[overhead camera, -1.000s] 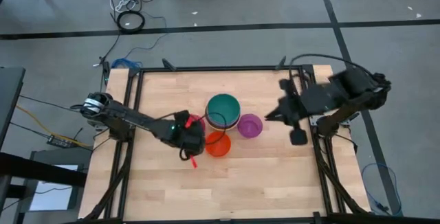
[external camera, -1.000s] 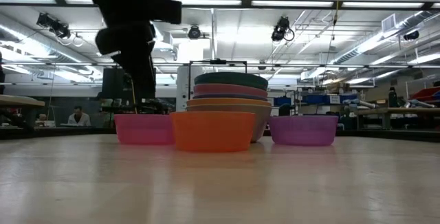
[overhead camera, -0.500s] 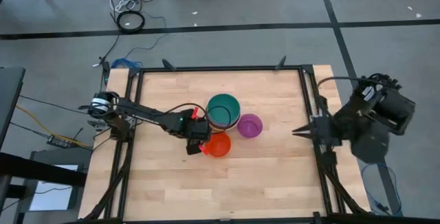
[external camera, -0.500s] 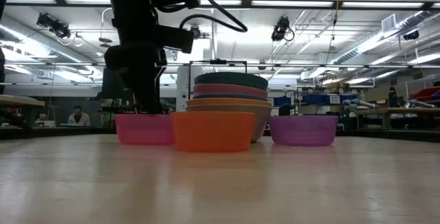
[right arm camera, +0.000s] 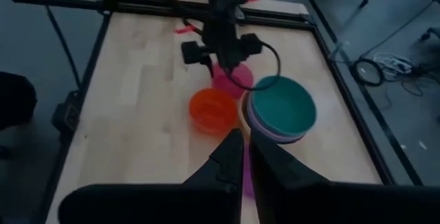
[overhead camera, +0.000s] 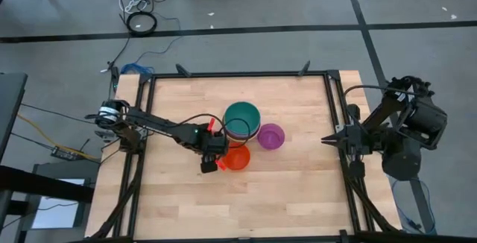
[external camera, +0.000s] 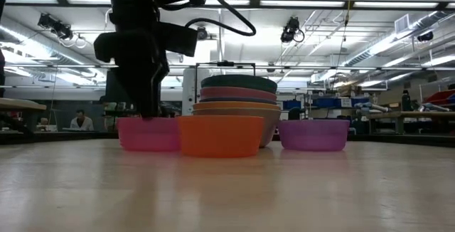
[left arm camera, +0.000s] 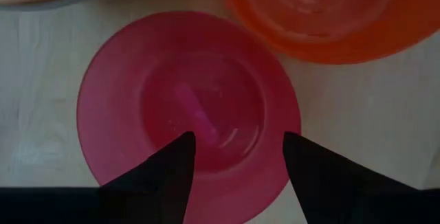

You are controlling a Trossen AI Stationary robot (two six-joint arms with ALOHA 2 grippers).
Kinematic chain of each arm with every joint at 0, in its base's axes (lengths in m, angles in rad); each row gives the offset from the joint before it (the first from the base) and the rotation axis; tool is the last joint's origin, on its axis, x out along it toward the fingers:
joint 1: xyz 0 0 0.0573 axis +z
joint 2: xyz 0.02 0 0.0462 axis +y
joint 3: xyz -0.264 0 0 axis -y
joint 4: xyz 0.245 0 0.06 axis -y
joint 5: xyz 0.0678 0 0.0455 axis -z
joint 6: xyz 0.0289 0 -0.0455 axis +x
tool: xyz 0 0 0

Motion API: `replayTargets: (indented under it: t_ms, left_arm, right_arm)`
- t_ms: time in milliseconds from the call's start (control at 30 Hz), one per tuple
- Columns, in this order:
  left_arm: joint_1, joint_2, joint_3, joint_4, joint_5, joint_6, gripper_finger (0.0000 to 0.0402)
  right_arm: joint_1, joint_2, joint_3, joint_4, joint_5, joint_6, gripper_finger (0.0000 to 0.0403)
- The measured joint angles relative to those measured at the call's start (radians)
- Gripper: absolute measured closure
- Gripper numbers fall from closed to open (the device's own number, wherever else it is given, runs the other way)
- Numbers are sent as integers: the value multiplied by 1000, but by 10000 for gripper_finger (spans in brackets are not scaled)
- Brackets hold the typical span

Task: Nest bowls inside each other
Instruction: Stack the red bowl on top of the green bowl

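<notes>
A magenta bowl (left arm camera: 185,86) stands on the table (overhead camera: 298,191), left of a red-orange bowl (overhead camera: 237,156) in the low view. My left gripper (left arm camera: 237,145) hangs open over the magenta bowl (external camera: 148,134), pointing steeply down, both fingertips above its inside. The low view has them (external camera: 146,111) at rim height. Behind stands a stack of larger bowls (external camera: 238,107) with a teal one (overhead camera: 241,119) on top. A purple bowl (overhead camera: 270,136) sits on the table to its right. My right gripper (overhead camera: 326,139) is shut with nothing in it, high at the table's right edge.
The three small bowls and the stack crowd together at the table's middle. The black frame rails (overhead camera: 339,116) run along the table's edges. Bare wood lies toward the near edge (overhead camera: 246,206) and to the left (overhead camera: 164,101). A person sits far off in the room (external camera: 80,122).
My right gripper has drawn back from beside the purple bowl to the table's right edge, turning as it went, and stays shut. My left gripper has tipped more steeply downward and sunk a little over the magenta bowl, still open. No bowl has moved.
</notes>
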Motion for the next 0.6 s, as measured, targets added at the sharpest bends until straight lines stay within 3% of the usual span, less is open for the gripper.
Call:
replayTargets:
  t_ms: [333, 600]
  left_arm:
    - [-13, -2, 93, -31, 19, -15, 173]
    - [-13, -2, 97, -46, 68, -22, 173]
  right_arm:
    - [0, -94, -136, 1, 26, 75, 387]
    - [0, -147, -232, 5, 32, 121, 387]
